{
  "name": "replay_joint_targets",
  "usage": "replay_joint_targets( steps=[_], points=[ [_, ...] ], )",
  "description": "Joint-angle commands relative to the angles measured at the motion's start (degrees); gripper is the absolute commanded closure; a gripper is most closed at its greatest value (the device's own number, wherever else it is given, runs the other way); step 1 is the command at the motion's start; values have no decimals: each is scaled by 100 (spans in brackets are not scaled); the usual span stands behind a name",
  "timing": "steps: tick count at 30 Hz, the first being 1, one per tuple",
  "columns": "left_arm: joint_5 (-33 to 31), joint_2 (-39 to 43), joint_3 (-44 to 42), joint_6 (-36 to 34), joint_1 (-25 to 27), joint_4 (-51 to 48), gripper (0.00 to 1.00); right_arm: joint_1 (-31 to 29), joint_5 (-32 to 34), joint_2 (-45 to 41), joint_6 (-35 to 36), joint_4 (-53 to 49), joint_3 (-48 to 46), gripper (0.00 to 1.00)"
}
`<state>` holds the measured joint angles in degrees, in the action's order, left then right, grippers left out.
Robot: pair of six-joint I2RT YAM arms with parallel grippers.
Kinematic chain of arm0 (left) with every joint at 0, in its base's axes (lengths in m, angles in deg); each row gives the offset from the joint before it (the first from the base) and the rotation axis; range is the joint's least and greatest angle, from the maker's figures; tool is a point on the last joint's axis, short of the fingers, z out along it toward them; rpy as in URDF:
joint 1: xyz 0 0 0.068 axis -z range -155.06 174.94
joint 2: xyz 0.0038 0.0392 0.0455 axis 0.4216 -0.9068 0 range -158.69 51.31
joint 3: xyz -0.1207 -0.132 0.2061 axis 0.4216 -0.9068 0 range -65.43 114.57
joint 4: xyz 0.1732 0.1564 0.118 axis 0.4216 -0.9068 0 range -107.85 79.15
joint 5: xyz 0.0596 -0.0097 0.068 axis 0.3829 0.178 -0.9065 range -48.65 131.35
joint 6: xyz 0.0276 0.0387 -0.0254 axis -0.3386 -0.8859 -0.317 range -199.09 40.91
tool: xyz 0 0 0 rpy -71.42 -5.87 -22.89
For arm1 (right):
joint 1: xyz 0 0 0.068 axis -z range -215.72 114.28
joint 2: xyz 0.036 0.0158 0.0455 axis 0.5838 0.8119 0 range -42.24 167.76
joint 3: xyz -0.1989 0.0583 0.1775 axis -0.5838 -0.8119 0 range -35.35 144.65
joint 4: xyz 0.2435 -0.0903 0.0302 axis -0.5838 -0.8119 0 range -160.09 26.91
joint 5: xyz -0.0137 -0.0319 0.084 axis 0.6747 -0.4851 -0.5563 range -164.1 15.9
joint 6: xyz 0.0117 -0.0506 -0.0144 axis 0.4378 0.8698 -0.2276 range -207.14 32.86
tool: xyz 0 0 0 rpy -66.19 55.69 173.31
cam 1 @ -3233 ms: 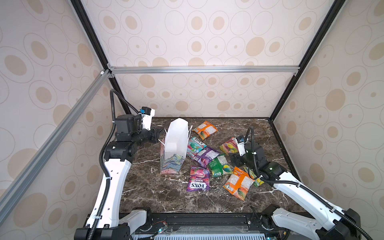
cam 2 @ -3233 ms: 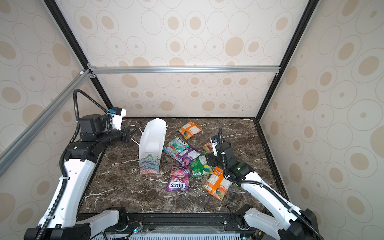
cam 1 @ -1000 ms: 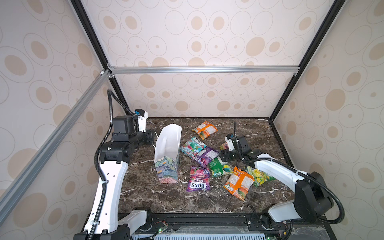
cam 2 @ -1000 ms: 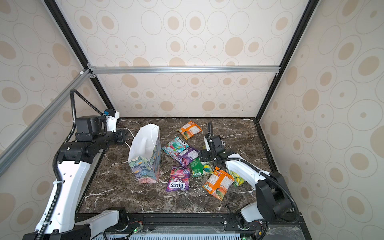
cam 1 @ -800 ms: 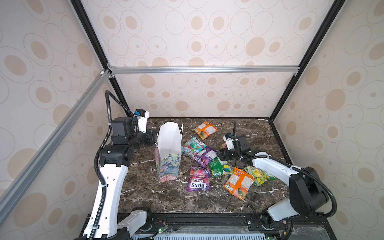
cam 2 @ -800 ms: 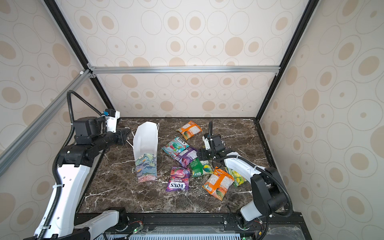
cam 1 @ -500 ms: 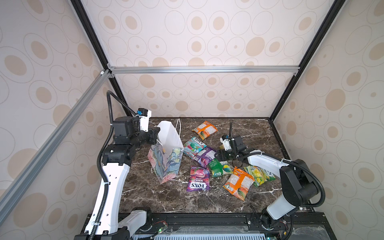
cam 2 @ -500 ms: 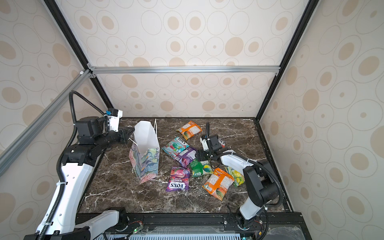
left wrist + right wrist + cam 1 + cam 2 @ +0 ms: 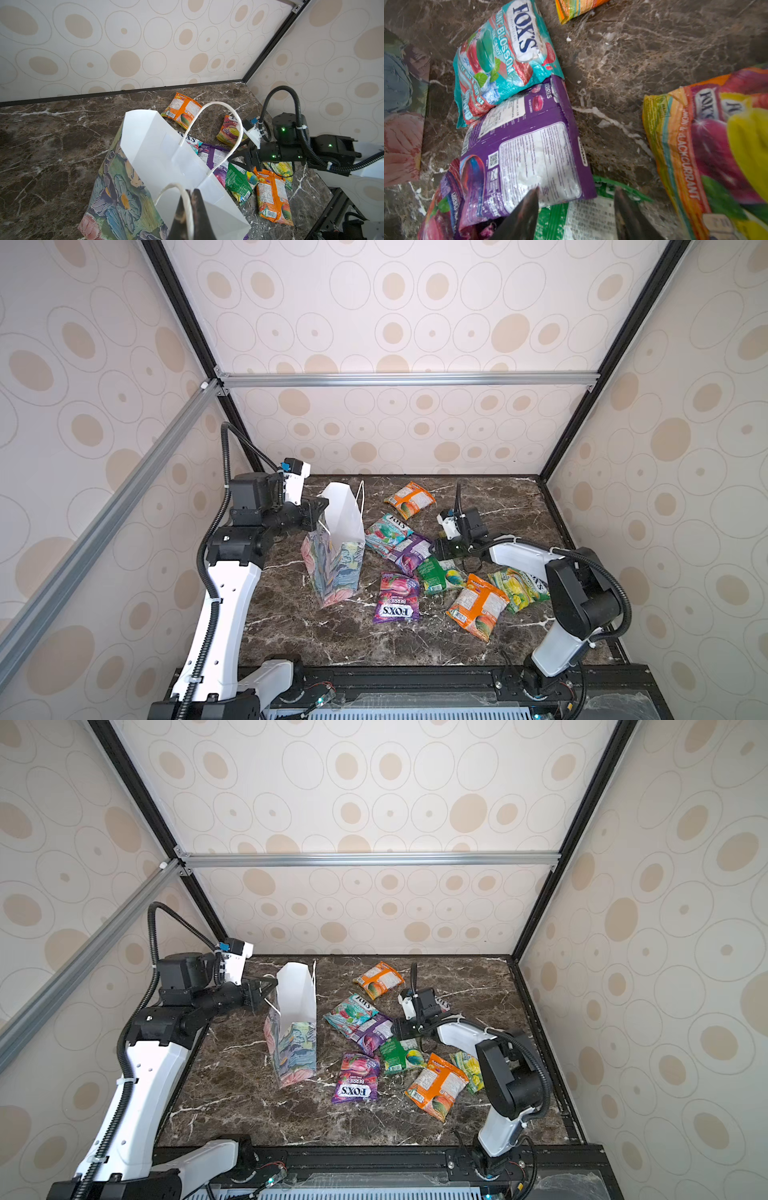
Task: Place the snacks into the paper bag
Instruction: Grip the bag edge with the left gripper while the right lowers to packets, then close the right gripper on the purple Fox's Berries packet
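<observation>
Since a few seconds ago, the right arm has folded in toward the middle of the packet pile, and the paper bag (image 9: 336, 547) has turned to show more of its floral side.

A dark marble table (image 9: 307, 635) floors a booth with circle-patterned walls. Two white-and-black robot arms reach in from the near edge. The bag stands left of centre in both top views, with its mouth open and white inside.

The snacks lie loose on the table to the right of the bag. A teal packet (image 9: 386, 531) touches a purple packet (image 9: 411, 551) lying back-side up, and that one overlaps a green packet (image 9: 438, 574). A second purple packet (image 9: 397, 597) marked FOX'S lies nearer the front. One orange packet (image 9: 409, 499) sits toward the back and another orange packet (image 9: 478, 608) toward the front. A yellow-green packet (image 9: 517, 583) lies partly under the right arm.

The right gripper (image 9: 576, 199) is low over the first purple packet's corner, its two fingers apart. Whether they touch the packet cannot be told. The left gripper (image 9: 190, 194) is pinched tight on the bag's white cord handle (image 9: 188, 207).
</observation>
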<state>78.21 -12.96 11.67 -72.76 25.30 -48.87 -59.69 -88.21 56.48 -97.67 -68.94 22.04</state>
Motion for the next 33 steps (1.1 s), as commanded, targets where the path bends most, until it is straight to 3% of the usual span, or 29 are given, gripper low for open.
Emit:
replay_joint_targets(
  steps=[1,26,30,33],
  points=[
    [305,73,56,-223,-14,61,100,43,-187,95,68,177,113,44],
    [195,277,-297,-244,-18,294,100,45,268,312,173,-151,388,73],
    [155,266,-272,-246,-21,267,100,48,294,350,231,-249,425,72],
    [96,266,-266,-245,-17,262,100,46,416,348,234,-318,422,63]
  ],
)
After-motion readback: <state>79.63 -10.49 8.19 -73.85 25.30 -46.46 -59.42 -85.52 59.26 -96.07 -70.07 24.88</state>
